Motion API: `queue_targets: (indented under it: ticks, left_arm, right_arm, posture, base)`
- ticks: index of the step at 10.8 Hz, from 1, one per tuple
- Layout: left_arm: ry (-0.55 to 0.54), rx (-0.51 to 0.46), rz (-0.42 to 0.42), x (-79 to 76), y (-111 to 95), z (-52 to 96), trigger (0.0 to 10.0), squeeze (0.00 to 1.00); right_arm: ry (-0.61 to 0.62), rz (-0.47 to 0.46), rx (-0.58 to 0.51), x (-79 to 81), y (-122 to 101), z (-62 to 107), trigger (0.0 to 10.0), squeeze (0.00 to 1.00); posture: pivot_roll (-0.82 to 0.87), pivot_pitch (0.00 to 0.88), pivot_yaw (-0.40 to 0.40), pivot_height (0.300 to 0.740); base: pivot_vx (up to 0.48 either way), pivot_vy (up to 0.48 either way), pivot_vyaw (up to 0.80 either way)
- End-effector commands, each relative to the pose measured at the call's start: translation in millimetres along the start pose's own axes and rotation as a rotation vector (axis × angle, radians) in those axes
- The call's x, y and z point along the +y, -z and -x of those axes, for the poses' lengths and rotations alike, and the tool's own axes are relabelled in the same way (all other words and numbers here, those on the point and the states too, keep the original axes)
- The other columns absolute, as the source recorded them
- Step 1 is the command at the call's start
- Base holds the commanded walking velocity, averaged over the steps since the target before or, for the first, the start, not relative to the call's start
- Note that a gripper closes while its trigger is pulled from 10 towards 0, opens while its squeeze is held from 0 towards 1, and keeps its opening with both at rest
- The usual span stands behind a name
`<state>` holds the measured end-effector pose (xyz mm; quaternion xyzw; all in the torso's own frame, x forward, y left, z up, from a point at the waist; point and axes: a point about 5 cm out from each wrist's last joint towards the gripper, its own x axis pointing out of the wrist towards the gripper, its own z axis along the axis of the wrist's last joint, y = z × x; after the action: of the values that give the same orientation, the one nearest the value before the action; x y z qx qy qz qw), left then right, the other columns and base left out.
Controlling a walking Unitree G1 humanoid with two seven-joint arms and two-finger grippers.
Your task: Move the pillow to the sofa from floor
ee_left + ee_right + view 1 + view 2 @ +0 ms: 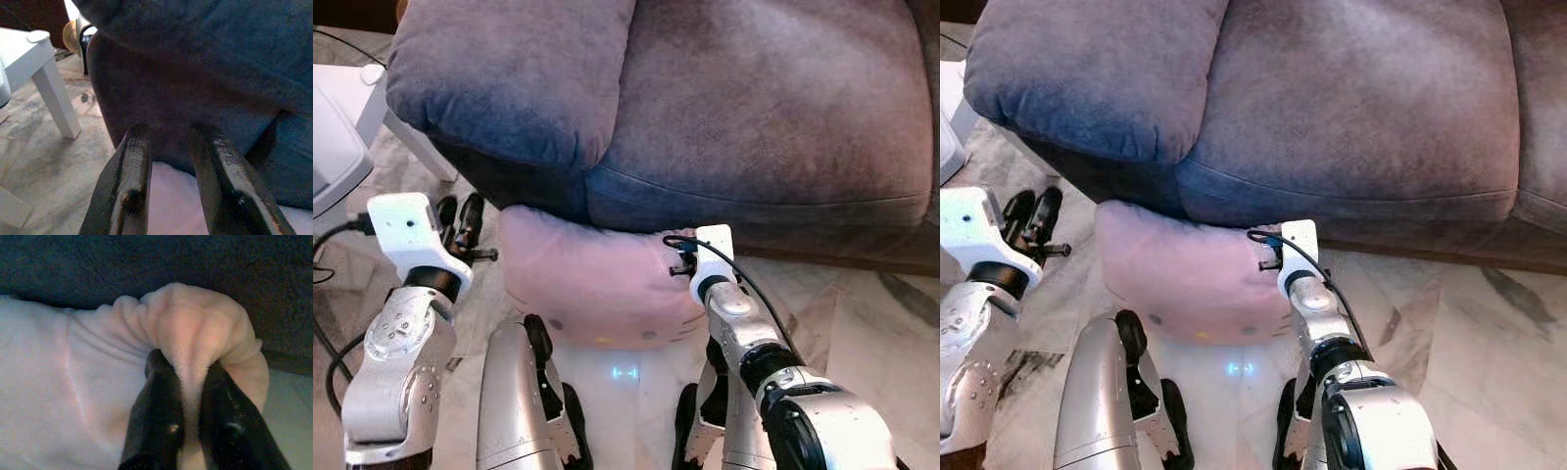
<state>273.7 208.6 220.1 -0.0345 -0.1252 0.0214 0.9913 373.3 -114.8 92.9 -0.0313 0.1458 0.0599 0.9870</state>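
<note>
Pink pillow (587, 279) lies on the pale marble floor (862, 323), pressed against the front base of the grey sofa (754, 108), under the seat edge. Long axis runs left-right along the sofa front. Right gripper (188, 382) is clamped on a bunched fold at the pillow's right end. Left gripper (171, 161) hovers just beside the pillow's left end, fingers parted w/ nothing between them. White table (29, 54) stands to the robot's left.

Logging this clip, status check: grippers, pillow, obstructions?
Right gripper pinching pillow corner. Left gripper open beside it. Pillow on floor against sofa.
</note>
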Motion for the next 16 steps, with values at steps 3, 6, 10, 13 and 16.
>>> queue_targets:
  ticks: [3, 6, 10, 13, 16]
  left_arm:
    - [-0.158, 0.159, -0.072, 33.5, 33, 5.8, 10.0, 0.0]
    - [-0.194, 0.343, 0.094, 52.7, 75, 13.4, 10.0, 1.0]
    - [-0.245, 0.343, 0.341, 42.6, 103, 14.7, 10.0, 1.0]
    - [-0.238, 0.39, 0.403, 42.4, 123, 8.9, 10.0, 1.0]
    - [-0.108, 0.364, 0.395, 41.1, 119, -13.4, 10.0, 1.0]
  right_arm:
    - [-0.014, 0.027, 0.072, 4.5, 21, 4.1, 0.0, 0.0]
    - [-0.007, 0.019, 0.08, -1.9, 24, 5.3, 10.0, 0.0]
    - [-0.025, 0.041, 0.075, -9.6, 26, 6.9, 10.0, 0.0]
    - [-0.052, 0.037, 0.072, -12.2, 31, 10.0, 10.0, 0.0]
    - [-0.082, 0.056, 0.078, -20.3, 35, 13.7, 10.0, 0.0]
  posture:
    - [0.23, 0.349, -0.001, 0.47]
    - [0.2, 0.341, -0.012, 0.47]
    - [0.18, 0.36, -0.037, 0.47]
    - [0.14, 0.386, -0.049, 0.47]
    - [0.1, 0.434, -0.065, 0.47]
  base:
    - [0.0, 0.0, 0.0]
    - [0.0, 0.0, 0.0]
    - [0.0, 0.0, 0.0]
    - [0.0, 0.0, 0.0]
    - [0.0, 0.0, 0.0]
